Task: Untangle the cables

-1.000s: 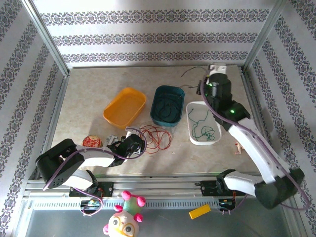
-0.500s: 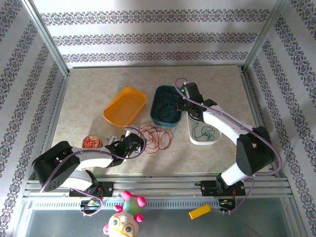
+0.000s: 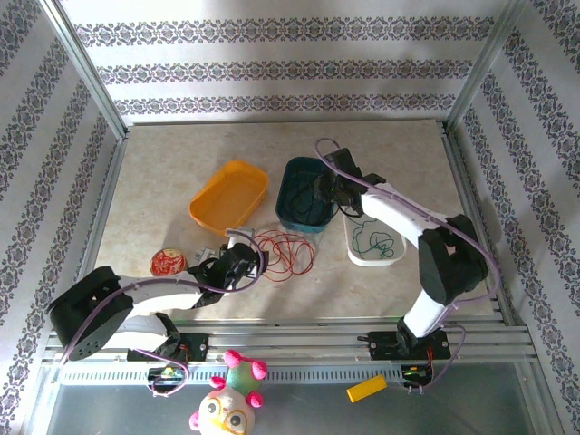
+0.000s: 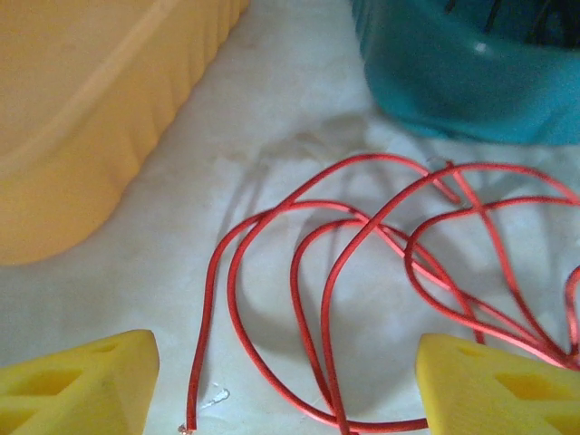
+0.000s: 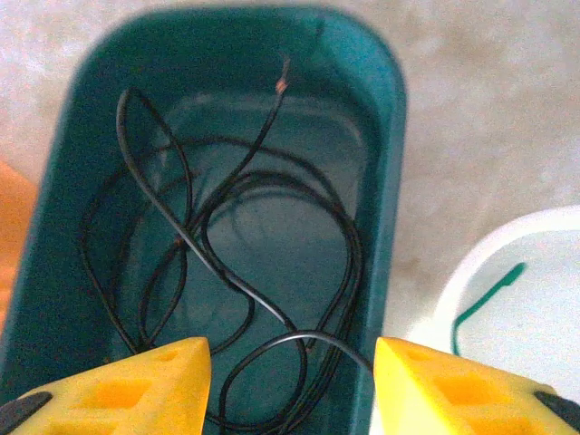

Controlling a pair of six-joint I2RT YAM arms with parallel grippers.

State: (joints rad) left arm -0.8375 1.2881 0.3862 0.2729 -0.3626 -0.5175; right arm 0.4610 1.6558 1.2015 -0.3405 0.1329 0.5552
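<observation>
The red cable (image 4: 362, 219) lies looped on the desk (image 4: 299, 91) near the orange bin (image 4: 82, 118) and the teal bin (image 4: 471, 82). It is just ahead of the left tool (image 4: 285, 381), whose fingers stand apart. The black cable (image 5: 217, 265) coils inside the teal bin, below the right tool (image 5: 290, 394), also apart. The green cable (image 3: 373, 240) sits in the white bin (image 3: 376, 264).

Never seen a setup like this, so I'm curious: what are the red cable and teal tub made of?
Red cable: probably plastic-sheathed wire, glossy and smooth, bending in soft loops. Teal tub: likely moulded plastic, judging by its even colour, soft sheen and rounded rim.
</observation>
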